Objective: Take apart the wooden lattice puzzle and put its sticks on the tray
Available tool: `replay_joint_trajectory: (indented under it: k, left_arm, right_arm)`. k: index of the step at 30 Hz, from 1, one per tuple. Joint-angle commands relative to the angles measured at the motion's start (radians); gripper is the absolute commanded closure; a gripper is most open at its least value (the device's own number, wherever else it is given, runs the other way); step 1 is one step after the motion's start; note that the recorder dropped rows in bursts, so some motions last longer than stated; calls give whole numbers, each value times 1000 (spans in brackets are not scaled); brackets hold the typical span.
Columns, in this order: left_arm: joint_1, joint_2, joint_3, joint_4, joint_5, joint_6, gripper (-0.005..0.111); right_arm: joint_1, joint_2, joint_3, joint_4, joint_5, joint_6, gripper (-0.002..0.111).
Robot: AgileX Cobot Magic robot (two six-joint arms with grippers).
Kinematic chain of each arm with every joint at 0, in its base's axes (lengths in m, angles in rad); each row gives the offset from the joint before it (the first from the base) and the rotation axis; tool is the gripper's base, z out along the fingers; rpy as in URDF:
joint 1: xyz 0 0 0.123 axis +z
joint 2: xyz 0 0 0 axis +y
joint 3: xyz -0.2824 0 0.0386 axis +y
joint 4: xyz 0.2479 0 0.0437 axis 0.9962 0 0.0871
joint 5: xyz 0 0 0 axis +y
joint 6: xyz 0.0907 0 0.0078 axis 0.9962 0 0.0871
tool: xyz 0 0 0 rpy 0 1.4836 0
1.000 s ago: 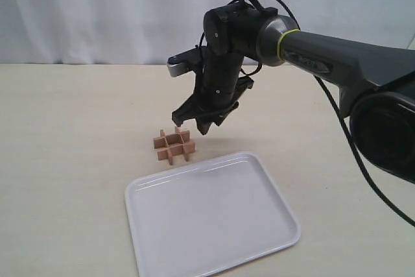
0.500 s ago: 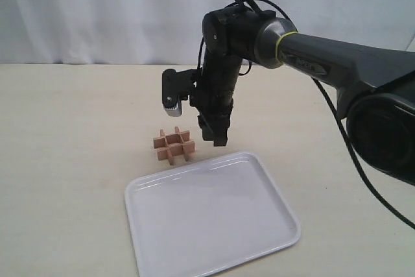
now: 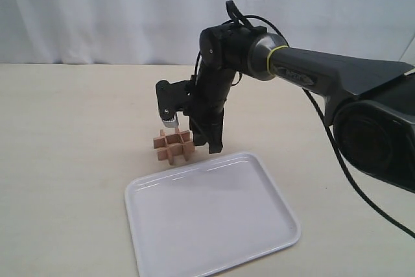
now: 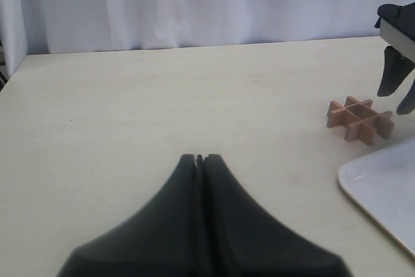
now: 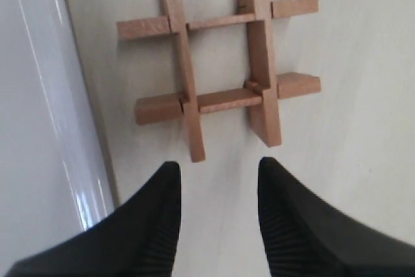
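The wooden lattice puzzle [image 3: 174,146] lies whole on the table, its four notched sticks interlocked, just beyond the far left corner of the white tray [image 3: 214,215]. It also shows in the right wrist view as the lattice puzzle [image 5: 217,63] and in the left wrist view as the puzzle [image 4: 360,119]. My right gripper [image 3: 214,145] hangs just to the puzzle's right, open and empty, fingertips pointing down. In the right wrist view the right gripper [image 5: 219,168] sits a short way off two stick ends, not touching. My left gripper [image 4: 200,159] is shut and empty, far from the puzzle.
The tray's rim [image 5: 61,95] runs right beside the puzzle. A white curtain [image 3: 97,11] closes off the back of the table. The right arm [image 3: 337,69] stretches in from the right, with a cable hanging off it.
My right gripper has turned about its wrist and dropped lower, closer to the puzzle's right side. The puzzle and tray have not moved.
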Motion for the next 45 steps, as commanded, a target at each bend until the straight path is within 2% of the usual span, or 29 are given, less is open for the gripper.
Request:
replay_joint_trajectory:
  k: [1,23,32,42,45]
  left_arm:
    - [-6,0,2,0,-15,-3,107]
    - [-6,0,2,0,-17,-3,107]
    - [-6,0,2,0,-17,-3,107]
    - [-6,0,2,0,-17,-3,107]
    - [-6,0,2,0,-17,-3,107]
  right_arm:
    - [-2,6,-2,20,28,-16,70]
    - [-2,34,-2,64,5,-34,71]
    - [-2,34,-2,64,7,-34,94]
    - [-2,34,-2,61,7,-44,95]
    - [-2,34,-2,61,7,-46,101]
